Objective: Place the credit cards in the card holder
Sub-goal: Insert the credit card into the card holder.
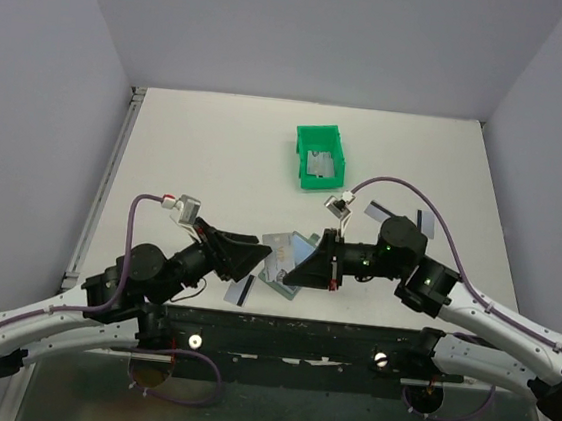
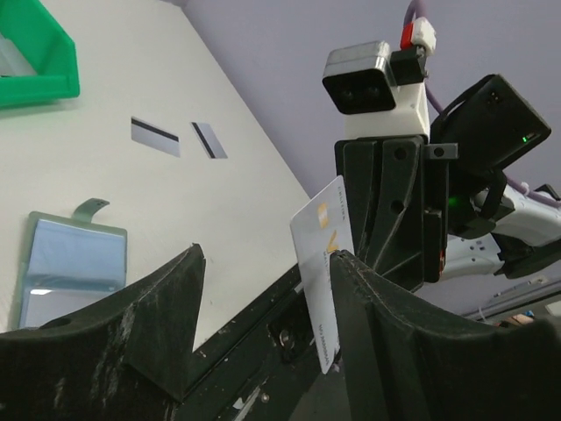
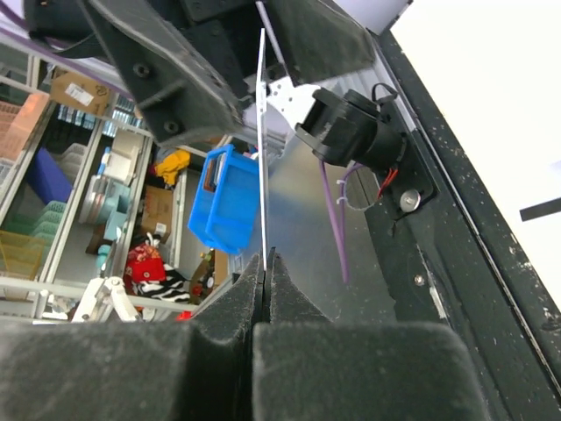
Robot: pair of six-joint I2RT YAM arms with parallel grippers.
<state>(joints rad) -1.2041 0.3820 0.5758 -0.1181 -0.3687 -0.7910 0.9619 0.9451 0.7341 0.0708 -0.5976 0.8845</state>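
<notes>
Pinched shut on a card, edge-on: right gripper. Left gripper gaping either side of it, gripping nothing. Probably a mid-air handover; next, calls for lowering card into holder, open on table below. Shown by left wrist and top external: card's face, spare cards beyond holder.

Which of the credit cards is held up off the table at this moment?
The white card with the gold chip, pinched upright in the shut right gripper; the striped cards lie flat on the table.
</notes>
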